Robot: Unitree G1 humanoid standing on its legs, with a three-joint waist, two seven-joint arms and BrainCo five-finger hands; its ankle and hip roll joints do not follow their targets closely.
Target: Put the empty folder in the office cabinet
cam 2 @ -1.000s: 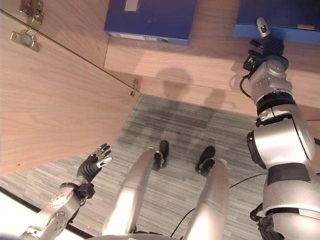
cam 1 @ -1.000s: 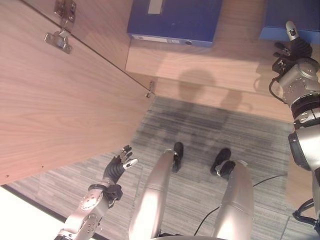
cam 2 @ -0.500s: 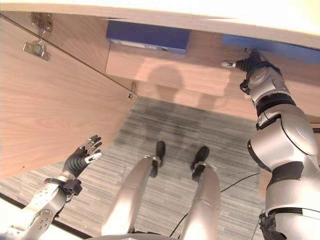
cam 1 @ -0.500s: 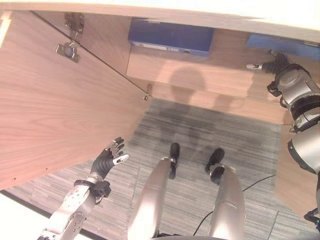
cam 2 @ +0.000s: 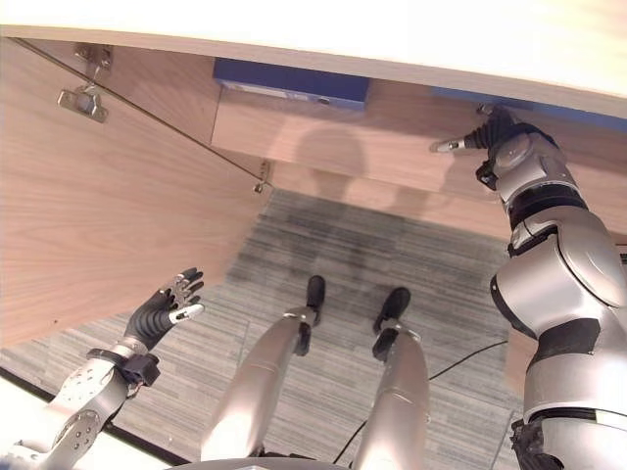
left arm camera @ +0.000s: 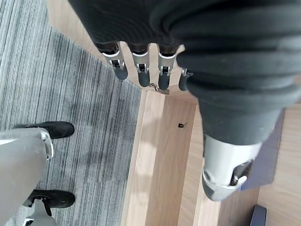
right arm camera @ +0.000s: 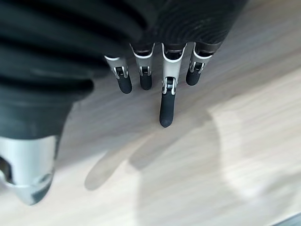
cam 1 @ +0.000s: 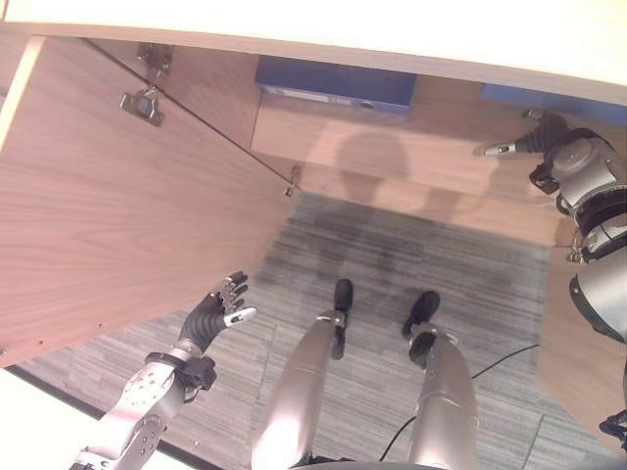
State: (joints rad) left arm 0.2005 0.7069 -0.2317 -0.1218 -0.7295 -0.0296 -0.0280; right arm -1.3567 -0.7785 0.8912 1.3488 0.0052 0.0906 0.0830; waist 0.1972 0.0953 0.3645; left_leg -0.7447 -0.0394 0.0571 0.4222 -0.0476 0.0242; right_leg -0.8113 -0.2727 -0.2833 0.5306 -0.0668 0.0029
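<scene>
Two blue folders lie flat on the wooden cabinet shelf (cam 1: 421, 147): one (cam 1: 333, 83) near the middle, the other (cam 1: 534, 96) at the far right, mostly hidden under the cabinet's top edge. My right hand (cam 1: 549, 137) hovers just in front of the right folder. It holds nothing, with one finger (right arm camera: 167, 101) stretched out over the bare shelf and the others relaxed. My left hand (cam 1: 214, 313) hangs low beside the open door, open and holding nothing.
The open cabinet door (cam 1: 108, 215) stands along the left, with hinges (cam 1: 145, 103) near its top. The cabinet's pale top edge (cam 1: 343, 29) runs across the upper part of the view. Grey striped carpet (cam 1: 392, 245) lies below the shelf.
The camera has tilted, bringing the cabinet's top edge into view. My right hand has turned, so its stretched finger now points left instead of touching the right folder. The left hand has risen a little.
</scene>
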